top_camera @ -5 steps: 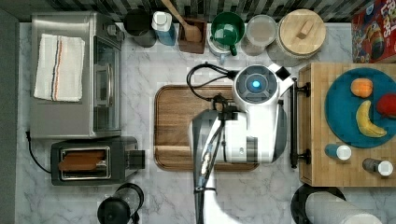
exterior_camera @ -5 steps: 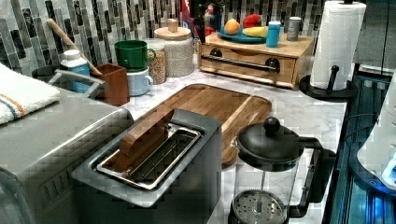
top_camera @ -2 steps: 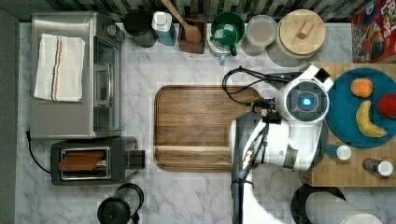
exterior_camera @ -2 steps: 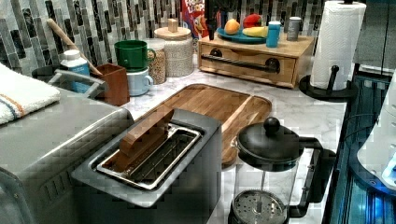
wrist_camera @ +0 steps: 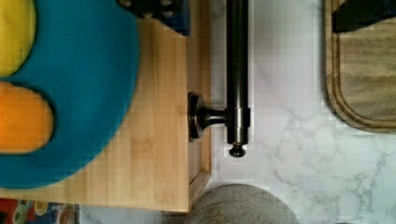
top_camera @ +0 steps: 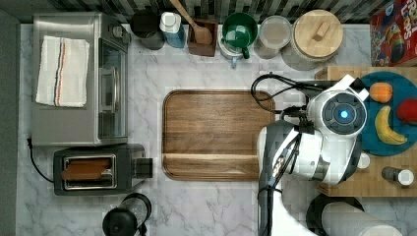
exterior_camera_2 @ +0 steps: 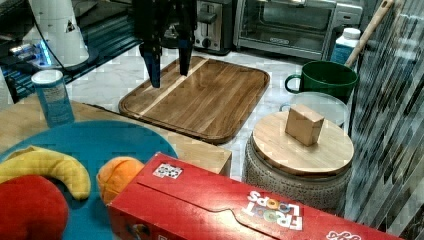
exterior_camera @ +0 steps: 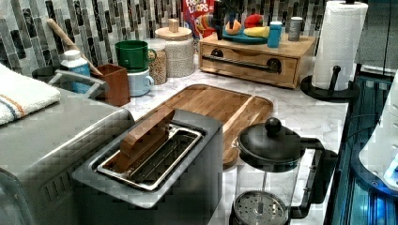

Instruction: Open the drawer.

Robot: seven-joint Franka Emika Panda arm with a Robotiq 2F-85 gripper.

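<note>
The drawer (exterior_camera: 253, 70) is a light bamboo unit at the left view's back right, its front flush with the box. A long black bar handle (exterior_camera: 241, 63) runs across the front. In the wrist view the handle (wrist_camera: 237, 70) and its end post lie between my two fingers, one over the bamboo top and one over the brown tray. My gripper (exterior_camera_2: 168, 67) is open and holds nothing. It hangs above the handle's end near the jars (exterior_camera: 219, 28). In the top view my arm (top_camera: 339, 128) covers the drawer's front edge (top_camera: 388, 179).
A blue plate (top_camera: 393, 115) with fruit and two shakers sit on the drawer unit. The brown wooden tray (top_camera: 216, 132) lies just in front of the handle. Jars, a green mug (top_camera: 239, 30) and a cereal box line the wall. A paper towel roll (exterior_camera: 339, 44), toaster and French press stand nearby.
My arm has swung from over the brown tray to the top view's right, over the drawer's front edge. In the left view the gripper has come into sight above the unit.
</note>
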